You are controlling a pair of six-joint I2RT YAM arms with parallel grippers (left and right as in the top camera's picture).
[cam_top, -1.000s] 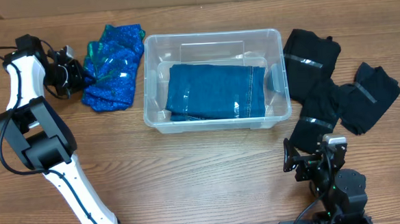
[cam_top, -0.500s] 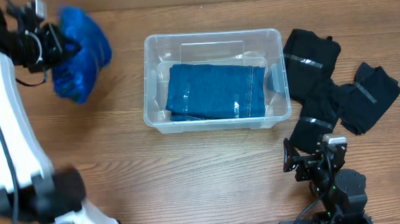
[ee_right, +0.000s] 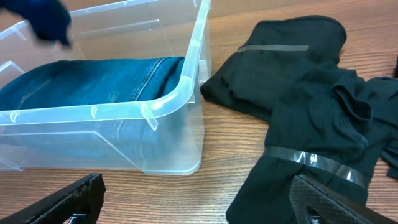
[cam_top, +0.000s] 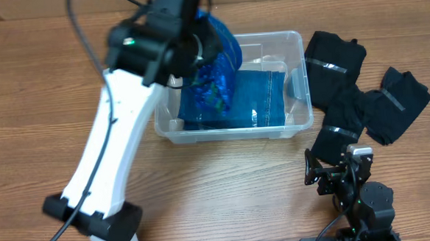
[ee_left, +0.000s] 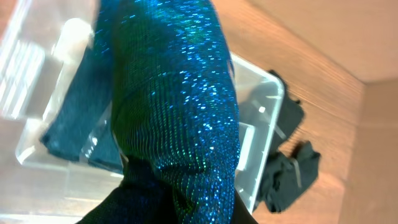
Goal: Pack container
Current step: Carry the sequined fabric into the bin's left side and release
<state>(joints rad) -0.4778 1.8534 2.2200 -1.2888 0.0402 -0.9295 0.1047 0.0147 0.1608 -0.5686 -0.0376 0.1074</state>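
Sparkly blue cloth (ee_left: pixel 177 112), pinched in the left gripper (cam_top: pixel 196 40): lower it flat onto the jeans (cam_top: pixel 262 96) beneath (inside the container (cam_top: pixel 293 37)), then release.

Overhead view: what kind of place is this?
Probably a robot test bench, not a home: wood-grain table, clear container holding folded jeans, black garments staged beside it, a sparkly blue garment hanging over it.

no readable text, labels, brands, numbers or signs in any view
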